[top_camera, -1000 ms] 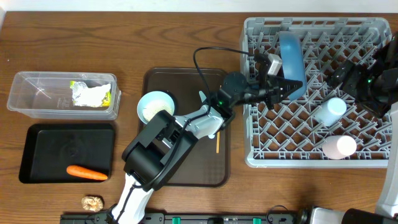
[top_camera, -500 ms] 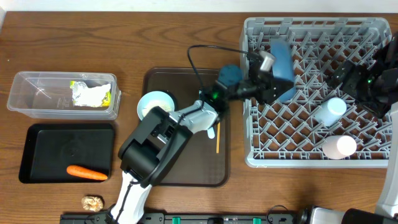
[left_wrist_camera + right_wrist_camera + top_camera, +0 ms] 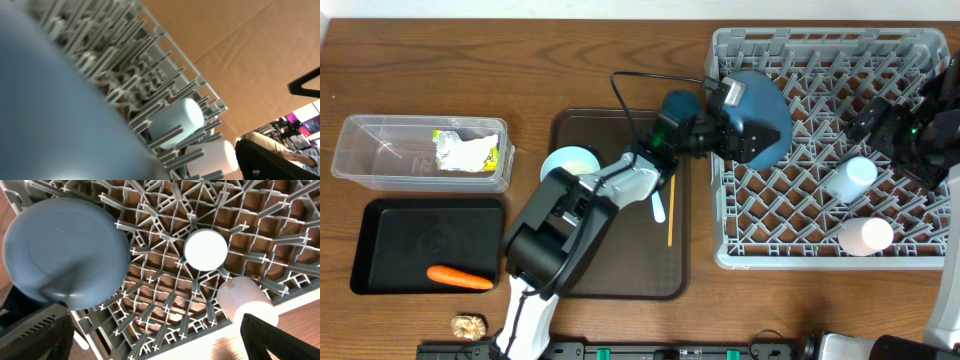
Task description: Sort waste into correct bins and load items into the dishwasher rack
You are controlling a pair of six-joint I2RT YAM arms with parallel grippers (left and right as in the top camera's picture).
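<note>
The blue plate [image 3: 758, 118] [image 3: 65, 255] leans tilted on the pegs at the left of the grey dishwasher rack [image 3: 820, 262]. My left gripper [image 3: 722, 128] stands open at the plate's left rim; in the left wrist view the blurred plate [image 3: 55, 115] hides one finger. The right gripper [image 3: 157, 342] hangs open over the rack's right part, holding nothing. A light blue cup [image 3: 850, 178] [image 3: 205, 249] and a pink cup [image 3: 865, 236] [image 3: 246, 302] sit in the rack. White bowl [image 3: 568, 168], spoon [image 3: 658, 208] and chopstick [image 3: 670, 215] lie on the brown tray [image 3: 630, 265].
At the left, the clear tub [image 3: 380, 150] holds the wrapper and napkin [image 3: 465, 152]. The black tray [image 3: 400, 240] below it holds the carrot [image 3: 460, 278]. A brown food lump [image 3: 468, 326] lies on the table near the front edge.
The left gripper opened and let go of the plate, which tipped from edge-on to leaning flat-faced on the pegs. The left wrist shifted down and left. The right arm stayed still.
</note>
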